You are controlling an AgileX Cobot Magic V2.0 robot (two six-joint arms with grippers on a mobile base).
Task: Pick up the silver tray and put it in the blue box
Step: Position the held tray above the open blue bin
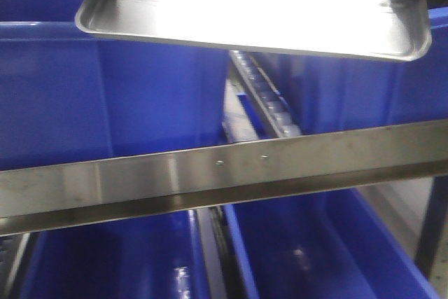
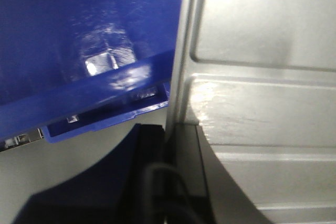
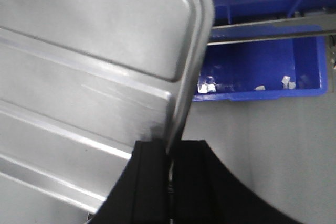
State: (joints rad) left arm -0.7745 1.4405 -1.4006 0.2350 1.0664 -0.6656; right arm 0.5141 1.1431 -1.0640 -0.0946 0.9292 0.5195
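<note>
I hold the silver tray [image 1: 266, 12] aloft above the blue box [image 1: 105, 96], long axis side to side. It is shiny, ridged and round-cornered. My left pincer [image 2: 167, 145] and right pincer [image 3: 170, 161] each pinch its raised rim.

A brushed steel crossbar [image 1: 224, 169] runs the full width of the front view, sloping slightly up toward the right. Two small fasteners [image 1: 220, 162] sit on its face near the middle. Above and behind the crossbar, a roller track [image 1: 269, 99] of small pale rollers slants away toward the upper left. Below the crossbar lie two lower blue bins, one on the left [image 1: 105, 257] and one on the right [image 1: 315, 250], with a dark divider strip [image 1: 213, 253] between them. At the crossbar's right end, beneath it, a dark upright post [image 1: 428, 236] stands against pale grey floor [image 1: 399, 204].
</note>
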